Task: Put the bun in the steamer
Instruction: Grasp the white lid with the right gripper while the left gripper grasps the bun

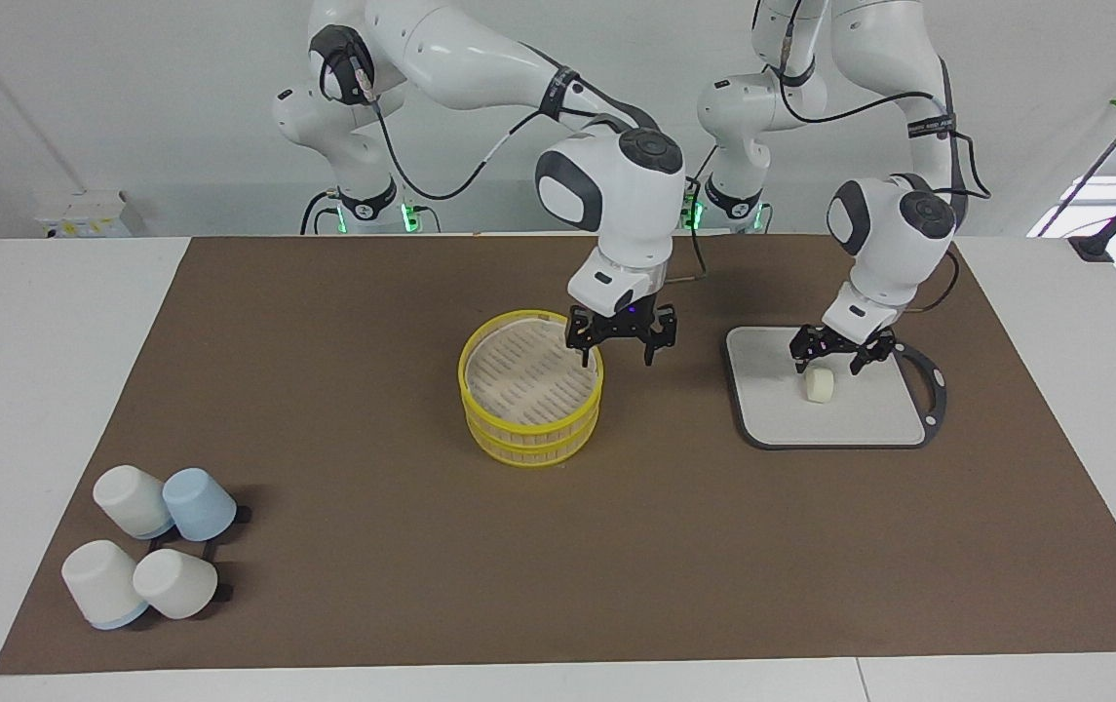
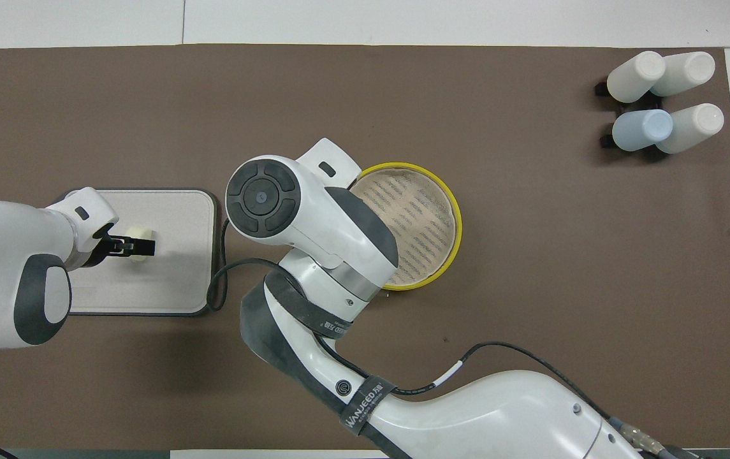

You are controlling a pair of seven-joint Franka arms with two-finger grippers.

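The steamer [image 1: 530,429], round with yellow rims and a pale slatted floor, stands mid-table and holds nothing. My right gripper [image 1: 617,359] is open and well above the steamer's rim, on the side toward the left arm's end. One finger is over the rim and the other is outside it. In the overhead view the right wrist hides this gripper and part of the steamer [image 2: 458,220]. The small cream bun [image 1: 819,386] lies on a grey tray [image 1: 869,421]. My left gripper [image 1: 827,367] hangs open just over the bun [image 2: 144,245], a finger on either side.
The tray [image 2: 173,287] lies toward the left arm's end of the brown mat. Several white and pale-blue cups [image 1: 150,546] lie tipped in a cluster at the right arm's end, farther from the robots; the same cups [image 2: 658,95] show in the overhead view.
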